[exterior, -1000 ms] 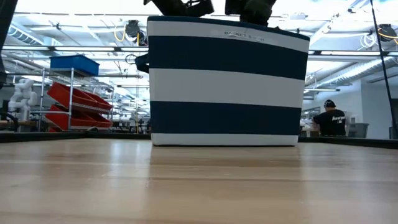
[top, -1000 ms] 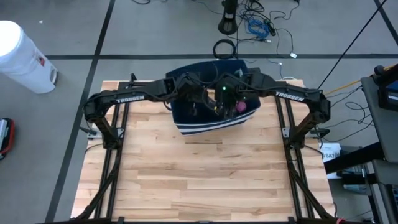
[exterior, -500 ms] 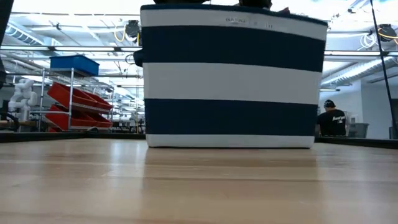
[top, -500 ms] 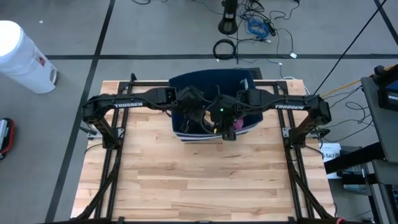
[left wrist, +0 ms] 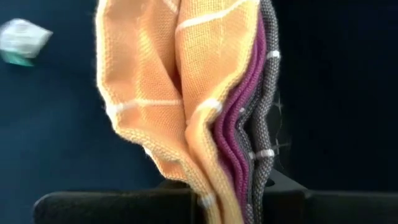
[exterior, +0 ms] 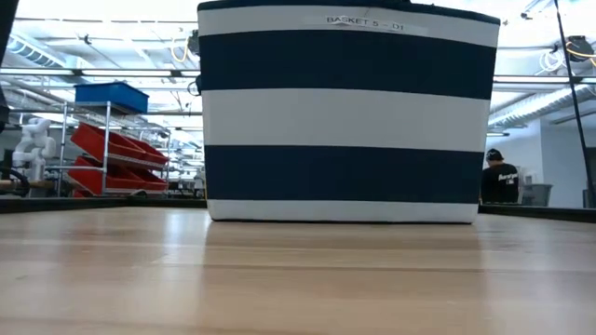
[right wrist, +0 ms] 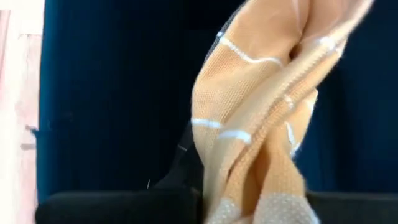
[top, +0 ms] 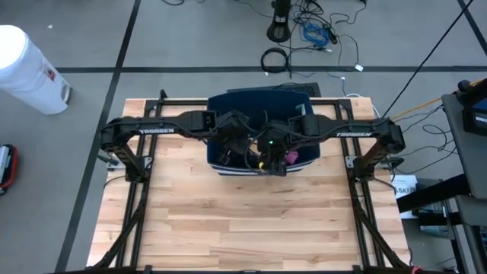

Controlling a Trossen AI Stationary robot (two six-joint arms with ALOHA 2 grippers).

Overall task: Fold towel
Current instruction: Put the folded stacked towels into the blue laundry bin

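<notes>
A navy-and-white striped basket [top: 304, 106] stands on the far middle of the wooden table, and its near wall [exterior: 346, 112] fills the low view. Both my grippers reach down into its open top. My left gripper [left wrist: 230, 198] is shut on a bunched towel [left wrist: 199, 93], which is orange with white lines and has purple and grey layers along one edge. My right gripper [right wrist: 249, 208] is shut on the orange part of the same towel [right wrist: 267, 118]. In the high view the two grippers [top: 259, 154] sit close together over the basket's near side, with a bit of purple cloth [top: 291, 156] beside them. My left gripper pinches a gathered bunch of several layers [left wrist: 233, 177], orange, purple and grey, between its two fingers. It comes from above, slanting down into the basket. The cloth hangs slack in folds against the basket's dark inside. My right gripper pinches a folded bunch of the orange cloth [right wrist: 258, 190] between its fingers, reaching steeply down from above. The towel itself hides the fingertips. The cloth hangs in loose folds inside the basket.
Bare wooden table [top: 243, 221] stretches from the basket to the near edge. The arms' black frames [top: 129, 164] stand at the left and right sides. A white bucket [top: 23, 68] stands on the floor off the far left corner. A person [exterior: 501, 177] shows far behind the table.
Both grippers have moved toward the table's near edge, staying shut on the towel. The basket has slid toward the near edge with them and turned square to the table. It stands larger in the low view than before.
</notes>
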